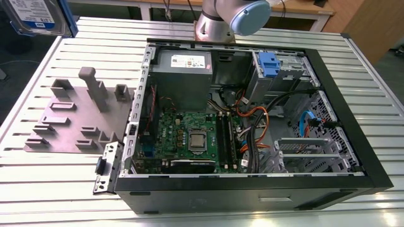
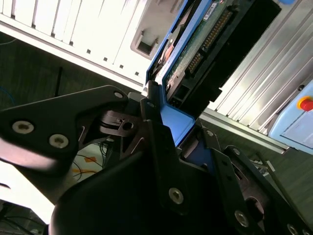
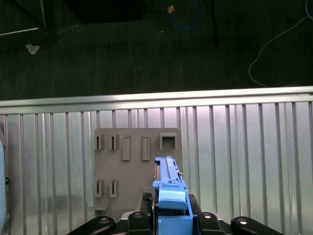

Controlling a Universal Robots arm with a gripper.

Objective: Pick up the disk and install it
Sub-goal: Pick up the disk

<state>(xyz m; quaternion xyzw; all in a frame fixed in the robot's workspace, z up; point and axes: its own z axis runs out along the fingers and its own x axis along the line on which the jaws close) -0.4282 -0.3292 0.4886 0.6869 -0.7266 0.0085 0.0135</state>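
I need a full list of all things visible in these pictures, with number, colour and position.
disk: one, silver with blue frame, in the air, exterior view's upper left
slotted holder: one, grey, on the table, exterior view's left of case
computer case: one, black, open, on the table
power supply: one, grey, inside the case
motherboard: one, green, inside the case
caged drive: one, blue tab, inside the case
table: one, ribbed silver, under the case
arm: one, silver and light blue, beyond the case
jaws: one pair, black, shut on the disk's frame
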